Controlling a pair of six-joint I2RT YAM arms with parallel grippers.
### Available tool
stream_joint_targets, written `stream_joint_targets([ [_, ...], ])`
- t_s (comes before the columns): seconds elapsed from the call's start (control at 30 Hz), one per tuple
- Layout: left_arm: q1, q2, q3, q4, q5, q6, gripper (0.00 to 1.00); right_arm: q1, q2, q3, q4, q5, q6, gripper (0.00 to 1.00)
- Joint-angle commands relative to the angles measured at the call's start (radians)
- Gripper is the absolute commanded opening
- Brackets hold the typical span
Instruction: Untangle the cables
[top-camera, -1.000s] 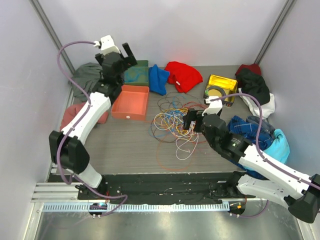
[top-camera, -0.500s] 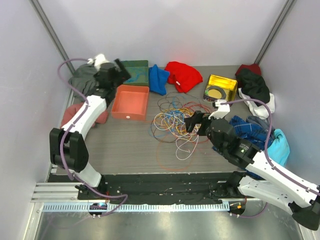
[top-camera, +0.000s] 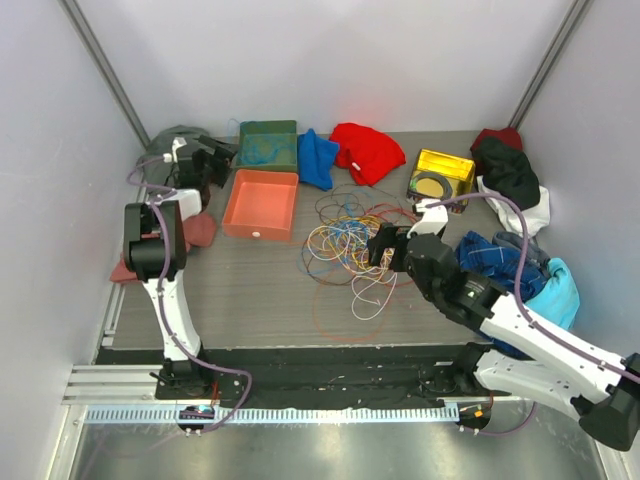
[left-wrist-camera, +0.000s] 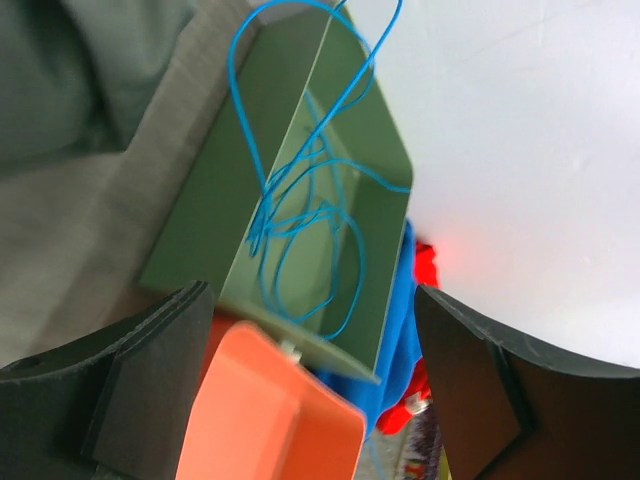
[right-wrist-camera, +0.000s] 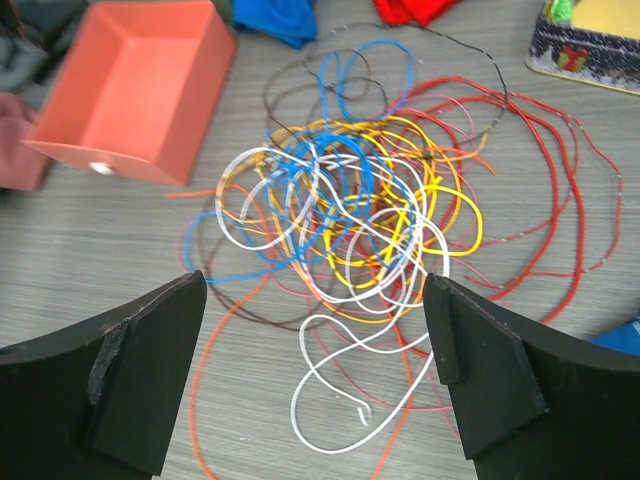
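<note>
The cables (top-camera: 348, 243) lie in a loose tangle of blue, yellow, orange, red, white and dark brown loops at mid-table, and fill the right wrist view (right-wrist-camera: 350, 200). An orange loop (right-wrist-camera: 345, 395) trails nearest. My right gripper (top-camera: 379, 246) hovers at the tangle's right edge, open and empty (right-wrist-camera: 315, 290). One blue cable (left-wrist-camera: 300, 225) lies apart in the green box (top-camera: 268, 143), partly draped over its wall. My left gripper (top-camera: 220, 160) is low at the back left, open and empty (left-wrist-camera: 310, 305), facing that box (left-wrist-camera: 200, 230).
An orange tray (top-camera: 262, 205) stands left of the tangle, in front of the green box. Blue (top-camera: 317, 158) and red (top-camera: 367, 150) cloths lie at the back. A yellow tin (top-camera: 440, 176) and piled clothes (top-camera: 515, 265) crowd the right side. Grey cloth (top-camera: 165, 150) lies at the back left.
My left arm has folded down and back, bringing its gripper from high over the back of the table to low beside the green box. The right gripper has barely shifted.
</note>
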Motion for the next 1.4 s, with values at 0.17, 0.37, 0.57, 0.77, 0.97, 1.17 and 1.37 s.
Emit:
stream_joint_targets([
  [0.17, 0.038, 0.189, 0.224, 0.185, 0.069, -0.107, 0.81, -0.005, 0.131, 0.072, 0.032, 0.074, -0.066, 1.0],
  [0.37, 0.041, 0.246, 0.333, 0.13, 0.052, -0.063, 0.72, -0.011, 0.201, 0.106, 0.052, 0.079, -0.091, 1.0],
  [0.57, 0.039, 0.301, 0.373, 0.093, 0.071, -0.055, 0.66, -0.031, 0.231, 0.115, 0.071, 0.065, -0.095, 1.0],
  [0.77, 0.047, 0.243, 0.295, 0.113, 0.066, -0.032, 0.69, -0.046, 0.228, 0.111, 0.072, 0.051, -0.091, 1.0],
  [0.97, 0.055, 0.185, 0.238, 0.076, 0.057, 0.01, 0.71, -0.053, 0.229, 0.102, 0.085, 0.027, -0.072, 1.0],
  [1.17, 0.058, 0.188, 0.19, 0.11, 0.055, -0.02, 0.71, -0.056, 0.208, 0.088, 0.083, 0.028, -0.072, 1.0],
  [1.37, 0.058, 0.241, 0.264, 0.104, 0.052, -0.024, 0.68, -0.063, 0.201, 0.082, 0.08, 0.027, -0.074, 1.0],
])
